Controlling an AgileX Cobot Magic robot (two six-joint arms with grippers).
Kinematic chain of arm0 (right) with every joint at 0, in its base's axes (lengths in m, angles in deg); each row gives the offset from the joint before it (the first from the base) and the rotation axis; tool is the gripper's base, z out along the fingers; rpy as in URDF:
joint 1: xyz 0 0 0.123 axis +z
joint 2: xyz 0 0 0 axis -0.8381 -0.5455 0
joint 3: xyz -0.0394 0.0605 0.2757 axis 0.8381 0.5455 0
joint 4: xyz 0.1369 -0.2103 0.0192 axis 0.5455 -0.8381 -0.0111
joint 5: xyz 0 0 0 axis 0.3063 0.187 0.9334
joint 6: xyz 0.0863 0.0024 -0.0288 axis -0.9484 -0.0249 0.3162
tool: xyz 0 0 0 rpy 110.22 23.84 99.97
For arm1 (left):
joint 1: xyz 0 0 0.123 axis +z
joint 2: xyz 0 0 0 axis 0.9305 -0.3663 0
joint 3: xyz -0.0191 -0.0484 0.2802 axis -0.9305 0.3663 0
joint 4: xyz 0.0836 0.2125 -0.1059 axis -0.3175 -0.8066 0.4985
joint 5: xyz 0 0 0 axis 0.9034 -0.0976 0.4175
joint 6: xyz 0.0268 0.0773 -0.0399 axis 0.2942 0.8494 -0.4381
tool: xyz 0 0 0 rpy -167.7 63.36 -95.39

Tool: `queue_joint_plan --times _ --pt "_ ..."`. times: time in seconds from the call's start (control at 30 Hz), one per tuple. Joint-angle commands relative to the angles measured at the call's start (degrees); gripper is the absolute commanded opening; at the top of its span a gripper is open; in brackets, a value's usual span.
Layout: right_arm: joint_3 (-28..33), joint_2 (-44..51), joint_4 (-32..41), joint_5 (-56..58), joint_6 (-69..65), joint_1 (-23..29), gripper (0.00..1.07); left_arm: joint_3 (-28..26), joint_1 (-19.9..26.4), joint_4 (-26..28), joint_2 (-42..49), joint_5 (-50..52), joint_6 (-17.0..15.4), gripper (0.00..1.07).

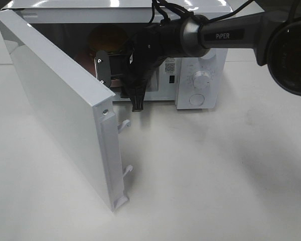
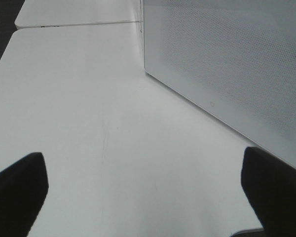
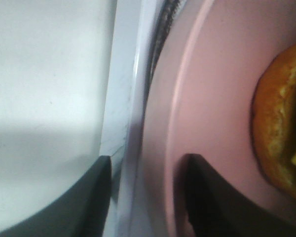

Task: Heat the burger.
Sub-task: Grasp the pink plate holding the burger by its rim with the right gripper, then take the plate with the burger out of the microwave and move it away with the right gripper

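Right gripper (image 3: 148, 165) at microwave (image 1: 200, 100) mouth, jaws apart astride pink dish (image 3: 217, 98) rim, not yet pinching; burger (image 3: 278, 123) sits further in on the dish, beyond the fingertips

The left gripper (image 2: 148, 197) hangs low over the white desk (image 2: 89, 108), its dark fingers (image 2: 15, 192) spread wide. A white door panel (image 2: 227, 64) with fine dotted mesh stands just beside it. A second tabletop (image 2: 74, 10) abuts the desk's far edge.
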Motion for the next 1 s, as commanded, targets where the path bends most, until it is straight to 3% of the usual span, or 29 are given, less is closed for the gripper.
queue_joint_plan --times 0.03,0.07,0.1,0.6,1.0 --pt "-1.0 -0.2 0.9 -4.5 0.0 -0.3 0.11 0.1 0.2 0.2 1.3 0.5 0.0 1.00" --pt "-1.0 -0.2 0.9 -4.5 0.0 -0.3 0.11 0.1 0.2 0.2 1.3 0.5 0.0 1.00" --pt "-1.0 -0.2 0.9 -4.6 0.1 -0.3 0.00 0.1 0.2 0.2 1.3 0.5 0.0 1.00" --pt "-1.0 1.1 1.1 -0.8 1.8 -0.2 0.00 0.1 0.2 0.2 1.3 0.5 0.0 1.00" --pt "-1.0 3.1 7.0 2.9 9.4 0.6 0.00 0.1 0.2 0.2 1.3 0.5 0.0 1.00"
